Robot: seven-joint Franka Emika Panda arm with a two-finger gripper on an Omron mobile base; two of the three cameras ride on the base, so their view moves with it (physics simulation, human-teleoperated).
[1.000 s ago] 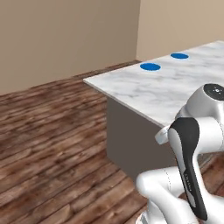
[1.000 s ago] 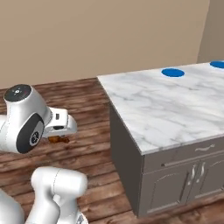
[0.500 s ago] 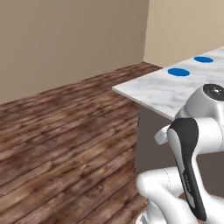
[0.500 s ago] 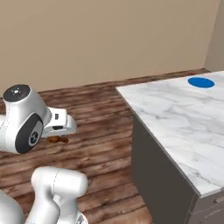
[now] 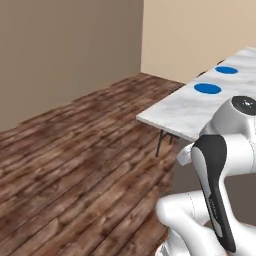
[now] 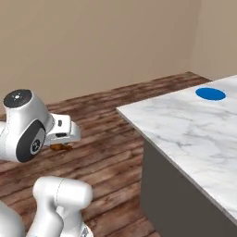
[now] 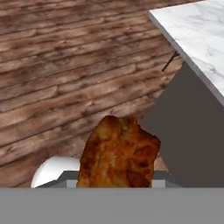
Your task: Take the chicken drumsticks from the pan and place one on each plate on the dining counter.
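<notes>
The arm is folded close to the base, its elbow raised and the hand held low over the wood floor (image 5: 75, 165), well short of the dining counter (image 6: 185, 134). In the right base view the gripper (image 6: 62, 146) is seen beside the white wrist block, with an orange-brown chicken drumstick (image 6: 59, 146) showing just beneath it. In the hand view the same drumstick (image 7: 118, 153) is seen rising from the bottom edge of the picture, where the finger tips are hidden behind it; the pincer is closed tight on the meat.

The marble slab is seen to overhang a grey base, and its near corner is pointed left toward the open floor in the left base view. Two blue plates are set along the far part of the slab: the nearer plate (image 5: 207, 88) is well in from the corner, and the farther plate (image 5: 226, 70) lies beyond it, the two kept apart. In the right base view one plate (image 6: 210, 94) is seen toward the far edge. A wide stretch of bare marble is left between the near corner and the plates. Open floor is seen left of the counter, bounded by beige walls (image 5: 65, 50).
</notes>
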